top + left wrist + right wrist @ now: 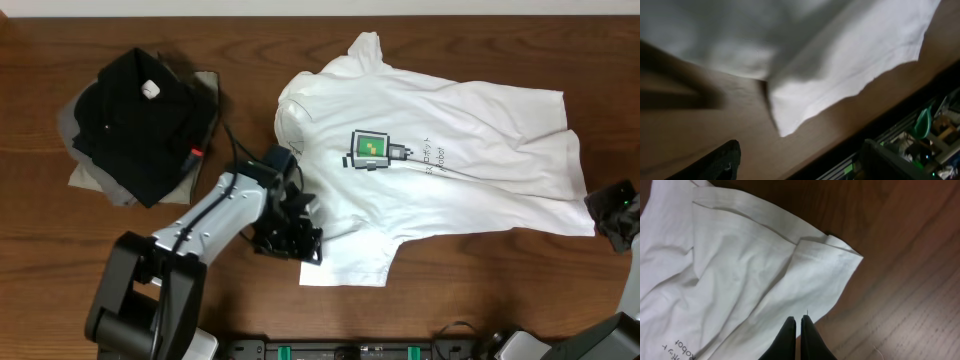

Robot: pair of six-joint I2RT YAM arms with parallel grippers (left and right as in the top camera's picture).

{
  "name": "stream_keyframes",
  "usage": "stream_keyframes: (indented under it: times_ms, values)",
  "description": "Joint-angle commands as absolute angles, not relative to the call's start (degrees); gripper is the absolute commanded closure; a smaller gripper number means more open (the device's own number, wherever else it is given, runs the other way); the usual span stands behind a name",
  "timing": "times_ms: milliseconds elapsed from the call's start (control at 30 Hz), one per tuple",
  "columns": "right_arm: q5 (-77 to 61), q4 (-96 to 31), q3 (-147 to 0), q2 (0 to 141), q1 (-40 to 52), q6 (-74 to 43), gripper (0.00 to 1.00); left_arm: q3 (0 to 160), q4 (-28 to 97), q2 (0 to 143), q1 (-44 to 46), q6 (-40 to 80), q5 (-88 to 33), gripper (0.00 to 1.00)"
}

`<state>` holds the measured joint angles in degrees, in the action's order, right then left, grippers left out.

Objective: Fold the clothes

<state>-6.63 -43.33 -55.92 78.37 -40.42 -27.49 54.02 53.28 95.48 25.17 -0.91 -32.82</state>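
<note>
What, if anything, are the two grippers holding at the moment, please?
Left gripper: nothing. Right fingers are shut at the T-shirt's hem corner; they pinch no cloth.

The overhead camera looks straight down from well above, taking in the brown wooden table [480, 300] and the whole white short-sleeved cotton T-shirt with a pixel robot print [450, 130]. The left wrist camera, on the left gripper [292, 238], sits low and very close, facing the shirt's near sleeve corner and the table's front edge. The right wrist camera looks steeply down past the right gripper [799, 319] onto the shirt's hem corner; the overhead view contains both patches
</note>
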Motion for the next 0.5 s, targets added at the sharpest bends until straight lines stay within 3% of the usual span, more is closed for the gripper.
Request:
stream_keyframes:
  times_ms: [0,67,167,200,267,300,467]
  values:
    - [-6.0,-43.0,-56.2,78.7,-39.3,-27.2,0.95,52.4,53.0,95.8,28.6,0.8,-34.5,0.21]
    - [-6.0,-43.0,-56.2,78.7,-39.3,-27.2,0.95,51.1,51.3,95.8,31.0,1.5,-34.5,0.22]
    - [-6.0,-42.8,-56.2,78.7,-39.3,-27.3,0.95,49.5,47.5,95.8,33.4,3.5,-32.9,0.39]
    - [-6.0,-42.8,-56.2,78.7,-39.3,-27.4,0.95,49.3,46.7,95.8,33.8,5.2,-31.4,0.48]
    - [-6.0,-42.7,-56.2,78.7,-39.3,-27.4,0.94,49.3,46.6,95.8,33.9,7.2,-29.4,0.85]
    - [-6.0,-42.7,-56.2,78.7,-39.3,-27.4,0.94,49.3,46.9,95.8,33.7,8.3,-28.2,0.94]
    - [-6.0,-42.7,-56.2,78.8,-39.3,-27.4,0.94,49.3,54.0,94.8,30.8,21.6,-16.8,0.94]
